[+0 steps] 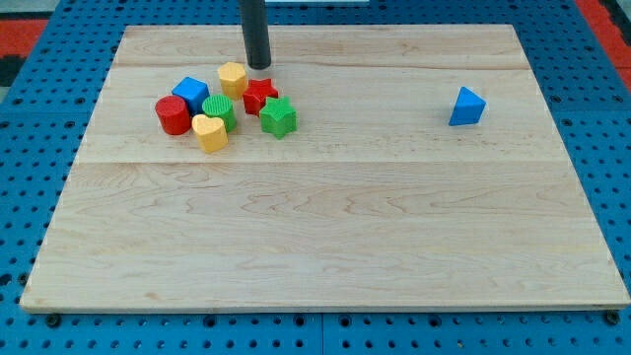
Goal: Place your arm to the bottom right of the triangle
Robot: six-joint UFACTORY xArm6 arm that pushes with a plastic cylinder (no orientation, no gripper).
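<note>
The blue triangle (467, 106) sits alone at the view's right, on the upper part of the wooden board (325, 227). My tip (258, 66) rests on the board near the view's top left, far to the left of the triangle. It stands just right of the yellow hexagon (233, 78) and just above the red star (259, 96).
A cluster of blocks lies below and left of my tip: a blue cube (190, 95), a red cylinder (173, 114), a green cylinder (219, 109), a yellow heart (209, 132) and a green star (278, 117). A blue pegboard (30, 128) surrounds the board.
</note>
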